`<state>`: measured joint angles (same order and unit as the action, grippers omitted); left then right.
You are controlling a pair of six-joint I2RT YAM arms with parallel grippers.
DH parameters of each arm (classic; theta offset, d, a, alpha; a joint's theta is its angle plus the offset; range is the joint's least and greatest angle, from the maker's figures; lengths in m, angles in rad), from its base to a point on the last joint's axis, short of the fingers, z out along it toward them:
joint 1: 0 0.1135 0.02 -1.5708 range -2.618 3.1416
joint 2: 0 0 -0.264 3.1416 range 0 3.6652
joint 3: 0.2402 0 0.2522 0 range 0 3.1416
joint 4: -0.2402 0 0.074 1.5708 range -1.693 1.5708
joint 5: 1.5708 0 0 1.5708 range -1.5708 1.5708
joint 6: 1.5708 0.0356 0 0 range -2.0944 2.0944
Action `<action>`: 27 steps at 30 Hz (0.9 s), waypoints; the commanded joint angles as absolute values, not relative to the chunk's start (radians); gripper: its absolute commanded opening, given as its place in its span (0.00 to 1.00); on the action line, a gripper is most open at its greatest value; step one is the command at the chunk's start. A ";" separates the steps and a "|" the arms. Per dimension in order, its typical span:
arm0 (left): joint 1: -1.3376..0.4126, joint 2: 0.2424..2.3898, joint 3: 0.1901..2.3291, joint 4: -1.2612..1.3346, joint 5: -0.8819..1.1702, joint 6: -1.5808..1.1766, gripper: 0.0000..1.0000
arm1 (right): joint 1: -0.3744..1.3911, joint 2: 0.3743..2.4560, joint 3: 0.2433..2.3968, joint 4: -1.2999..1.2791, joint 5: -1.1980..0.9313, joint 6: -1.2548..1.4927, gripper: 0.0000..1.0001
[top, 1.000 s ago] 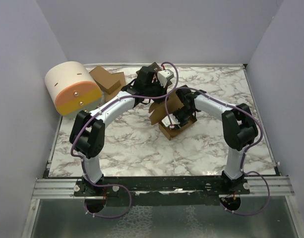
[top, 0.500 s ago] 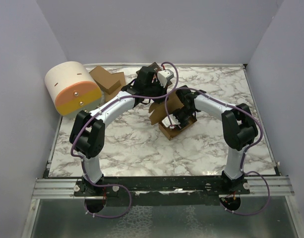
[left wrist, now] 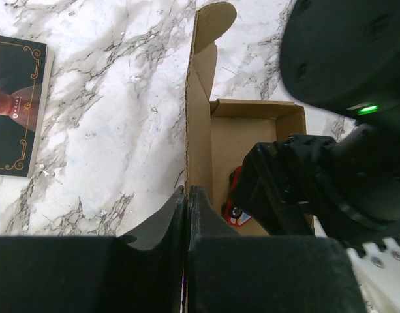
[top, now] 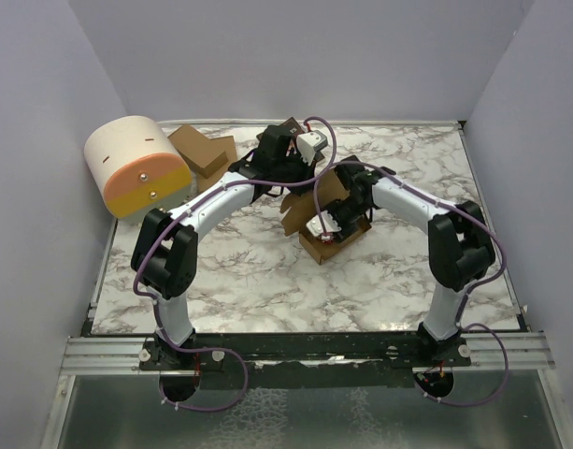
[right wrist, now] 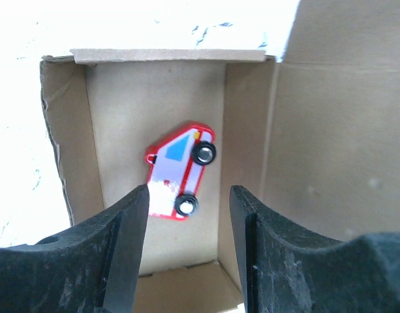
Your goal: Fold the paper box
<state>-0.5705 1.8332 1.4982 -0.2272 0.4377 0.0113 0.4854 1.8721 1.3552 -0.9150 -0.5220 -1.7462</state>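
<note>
The box [top: 335,234] sits open-topped in the middle of the worktop [top: 249,271], with one tall flap standing upright on its left side. A toy van [right wrist: 180,171] lies on its side on the box floor. The left claw [left wrist: 188,195] is clamped on the top edge of that upright flap. The right claw [right wrist: 188,192] hovers over the open box with its fingers apart and nothing between them, the van below the gap.

Open brown paper box [right wrist: 154,98], lid flap upright
</note>
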 commanded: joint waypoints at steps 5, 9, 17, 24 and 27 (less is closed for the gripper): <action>-0.572 1.828 1.518 -0.231 0.445 0.036 0.03 | 0.466 1.672 1.303 -0.889 -0.609 -1.685 0.51; -0.572 1.818 1.508 -0.222 0.448 0.044 0.03 | 0.327 1.586 1.250 -0.879 -0.860 -1.627 0.51; -0.572 1.811 1.498 -0.213 0.459 0.068 0.02 | -0.097 1.581 1.159 -0.532 -1.384 -1.010 0.80; -0.572 1.797 1.485 -0.196 0.498 0.107 0.02 | -0.137 1.686 1.223 -0.401 -1.336 -0.759 0.91; -0.572 1.793 1.478 -0.177 0.520 0.127 0.01 | -0.137 1.670 1.171 -0.278 -1.284 -0.764 0.91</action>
<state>-0.5705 1.8328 1.4933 -0.2165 0.4580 0.0811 -0.1387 1.6890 1.2102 -0.4911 -1.3109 -0.8997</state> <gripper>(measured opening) 0.030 0.910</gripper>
